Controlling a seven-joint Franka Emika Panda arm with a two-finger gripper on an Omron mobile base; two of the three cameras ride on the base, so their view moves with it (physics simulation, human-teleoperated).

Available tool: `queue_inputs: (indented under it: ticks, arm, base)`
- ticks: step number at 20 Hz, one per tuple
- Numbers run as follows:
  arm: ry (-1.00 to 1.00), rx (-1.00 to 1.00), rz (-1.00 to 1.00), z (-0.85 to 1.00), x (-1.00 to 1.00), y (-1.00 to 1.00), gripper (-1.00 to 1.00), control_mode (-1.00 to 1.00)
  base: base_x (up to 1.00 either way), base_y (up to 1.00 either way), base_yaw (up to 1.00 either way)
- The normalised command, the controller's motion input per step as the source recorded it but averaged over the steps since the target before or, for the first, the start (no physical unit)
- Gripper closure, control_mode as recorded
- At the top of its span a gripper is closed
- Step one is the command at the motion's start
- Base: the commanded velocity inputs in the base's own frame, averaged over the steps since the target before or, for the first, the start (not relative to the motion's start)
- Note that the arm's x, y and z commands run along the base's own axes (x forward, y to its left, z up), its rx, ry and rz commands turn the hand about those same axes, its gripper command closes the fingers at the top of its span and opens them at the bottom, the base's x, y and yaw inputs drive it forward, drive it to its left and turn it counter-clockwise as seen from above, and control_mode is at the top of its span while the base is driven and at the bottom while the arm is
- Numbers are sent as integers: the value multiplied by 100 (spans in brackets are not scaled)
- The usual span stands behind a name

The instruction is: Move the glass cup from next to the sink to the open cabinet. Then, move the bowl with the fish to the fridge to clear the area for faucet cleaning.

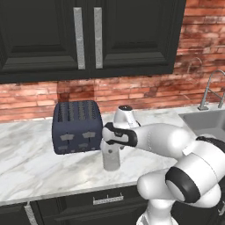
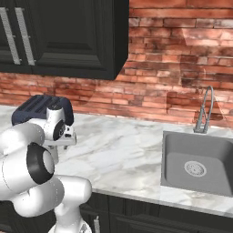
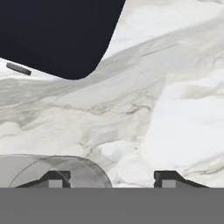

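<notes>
Cup pick-up in hand; first step of the task, cabinet placement not yet begun.

The hand [image 1: 110, 149] points down at the tabletop [image 1: 35, 171], just beside the toaster [image 1: 77, 126]; the cup [image 1: 110, 159] stands upright directly beneath it, its rim [image 3: 57, 170] showing around one finger [image 3: 54, 178] in the hand view, off-centre toward that side; the other finger [image 3: 168, 177] stands apart over bare marble; the jaws look parted, and whether they grip the cup I cannot tell. Judgement: the next move calls for a firm squeeze on the glass wall, then a straight lift clear of the toaster before swinging up toward the cabinet; the sink [image 2: 198, 166] lies well away to the hand's far side.
</notes>
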Motion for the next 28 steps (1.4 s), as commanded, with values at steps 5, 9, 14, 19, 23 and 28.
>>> queue_inputs:
  ticks: [5,9,14,19,23,28]
  arm:
    - [0,0,0,0,0,0,100,-100]
    - [-1,0,0,0,-5,0,100,-100]
    - [-7,0,0,0,-33,0,100,-100]
    - [-27,1,0,40,-79,-6,100,-100]
    - [-42,3,0,64,-100,-28,100,-100]
    - [-17,5,0,24,-40,-18,100,100]
  base:
    - [0,0,0]
    - [0,0,0]
    - [0,0,0]
    - [0,0,0]
    - [0,0,0]
    - [-60,-40,0]
